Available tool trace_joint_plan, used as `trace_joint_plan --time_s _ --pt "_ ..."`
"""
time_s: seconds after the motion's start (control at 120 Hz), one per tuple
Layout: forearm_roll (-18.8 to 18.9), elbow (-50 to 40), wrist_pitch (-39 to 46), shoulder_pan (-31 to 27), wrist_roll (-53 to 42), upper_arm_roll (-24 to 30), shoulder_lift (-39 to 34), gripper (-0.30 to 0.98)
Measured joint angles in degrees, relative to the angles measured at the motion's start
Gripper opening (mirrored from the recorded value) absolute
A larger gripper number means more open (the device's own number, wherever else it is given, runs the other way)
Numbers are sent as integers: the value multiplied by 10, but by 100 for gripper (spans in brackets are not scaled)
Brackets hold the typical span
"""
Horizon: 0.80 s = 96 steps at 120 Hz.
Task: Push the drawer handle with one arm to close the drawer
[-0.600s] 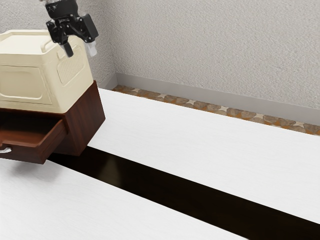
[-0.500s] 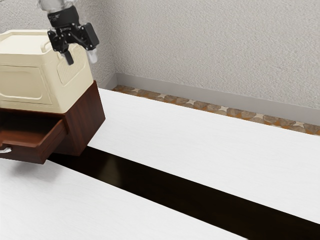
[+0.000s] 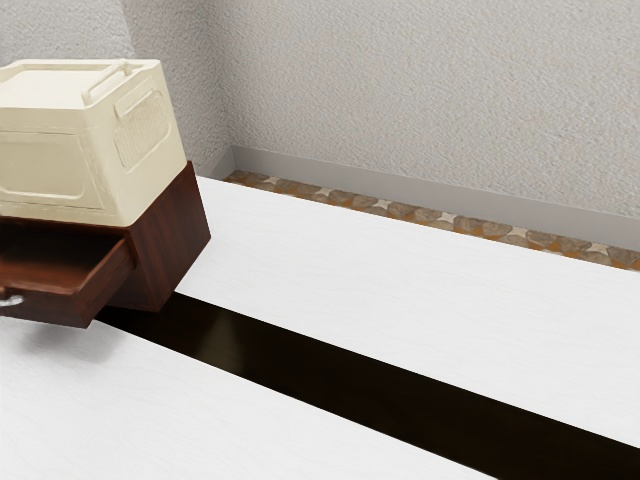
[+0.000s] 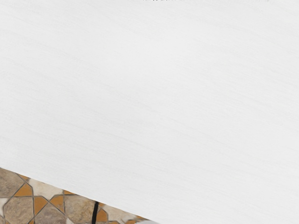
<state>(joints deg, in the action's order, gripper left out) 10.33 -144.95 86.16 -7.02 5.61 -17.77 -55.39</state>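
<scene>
At the exterior view's left edge, the drawer [image 3: 60,303] of a dark reddish-brown wooden cabinet [image 3: 173,240] stands pulled out toward the front. Its curved silvery handle [image 3: 12,300] is on the drawer's front face, partly cut off by the picture's edge. Looking down from my hand, the wrist view has the white tabletop [image 4: 149,102] beneath it, away from the drawer and handle.
A cream box [image 3: 150,130] with a raised handle rests on the cabinet. A dark glossy strip [image 3: 300,355] crosses the white table [image 3: 400,270]. Patterned floor [image 4: 46,203] lies past the table's edge, with a thin black curved thing [image 4: 95,213] over it.
My gripper has left its earlier spot by the cream box's handled end, after coming down slightly there. The drawer, cabinet and box have not moved.
</scene>
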Motion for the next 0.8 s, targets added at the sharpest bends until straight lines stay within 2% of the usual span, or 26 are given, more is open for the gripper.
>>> trace_joint_plan --time_s 0.125,0.258,0.425,0.8 --pt "110 -4 -10 -19 -2 -25 -4 52" --pt "168 -2 2 -22 -5 -87 31 36" --pt "187 -31 8 -21 -9 -97 -1 23" --pt "197 10 112 -23 -23 -137 117 14"
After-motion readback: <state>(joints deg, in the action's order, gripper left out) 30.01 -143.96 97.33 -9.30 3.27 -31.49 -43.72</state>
